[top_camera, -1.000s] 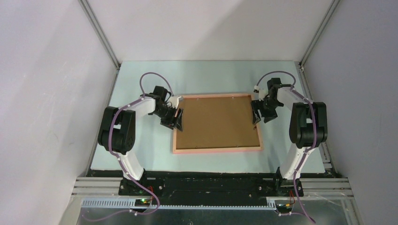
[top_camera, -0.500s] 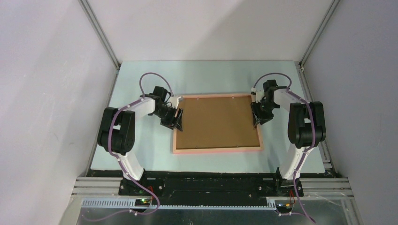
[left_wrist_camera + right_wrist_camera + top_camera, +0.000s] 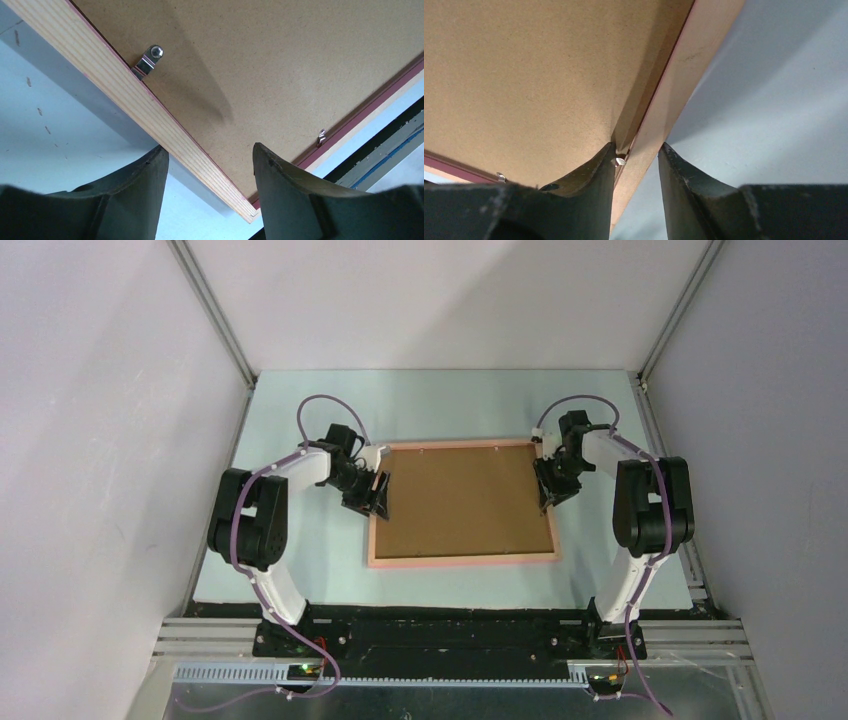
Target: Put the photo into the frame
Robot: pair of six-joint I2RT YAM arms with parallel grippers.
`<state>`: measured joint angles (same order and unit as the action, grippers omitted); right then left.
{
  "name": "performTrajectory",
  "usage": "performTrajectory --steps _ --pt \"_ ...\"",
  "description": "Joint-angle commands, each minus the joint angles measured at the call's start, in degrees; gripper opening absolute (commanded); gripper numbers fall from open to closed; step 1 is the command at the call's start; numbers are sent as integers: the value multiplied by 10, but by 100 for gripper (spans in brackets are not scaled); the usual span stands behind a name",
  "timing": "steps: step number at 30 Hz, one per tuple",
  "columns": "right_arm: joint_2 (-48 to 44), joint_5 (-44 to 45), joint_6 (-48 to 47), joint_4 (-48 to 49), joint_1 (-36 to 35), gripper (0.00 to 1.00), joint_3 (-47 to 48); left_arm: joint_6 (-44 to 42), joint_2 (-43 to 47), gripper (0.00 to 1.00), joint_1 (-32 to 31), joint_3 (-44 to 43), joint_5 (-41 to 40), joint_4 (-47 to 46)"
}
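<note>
The pink frame [image 3: 465, 559] lies back-up on the table with a brown backing board [image 3: 465, 498] filling it. The photo is hidden. My left gripper [image 3: 372, 497] stands open astride the left rail [image 3: 100, 70]. Its outer finger is by the rail's outer edge and its inner finger hangs over the board [image 3: 280, 60], well off the rail. My right gripper [image 3: 547, 485] sits on the right rail [image 3: 694, 55]. Its jaws are closing onto that rail, the inner fingertip against a small metal clip [image 3: 620, 161].
Small metal clips [image 3: 147, 59] sit along the frame's inner edge on the board. The pale blue table [image 3: 300, 560] is walled by grey panels, with metal posts at the back corners. A dark strip and both arm bases line the near edge.
My right gripper has dipped slightly over the frame's right rail and its jaws have narrowed around it. The left arm and the frame have not moved.
</note>
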<state>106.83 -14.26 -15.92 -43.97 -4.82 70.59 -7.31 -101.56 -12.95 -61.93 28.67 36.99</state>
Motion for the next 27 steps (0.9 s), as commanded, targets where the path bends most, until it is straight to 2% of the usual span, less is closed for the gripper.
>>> performTrajectory --steps 1,27 --pt "-4 13 -37 -16 -6 39 -15 11 24 66 -6 0 19 -6" --pt "17 -19 -188 -61 -5 37 -14 13 14 66 -6 -2 7 -6"
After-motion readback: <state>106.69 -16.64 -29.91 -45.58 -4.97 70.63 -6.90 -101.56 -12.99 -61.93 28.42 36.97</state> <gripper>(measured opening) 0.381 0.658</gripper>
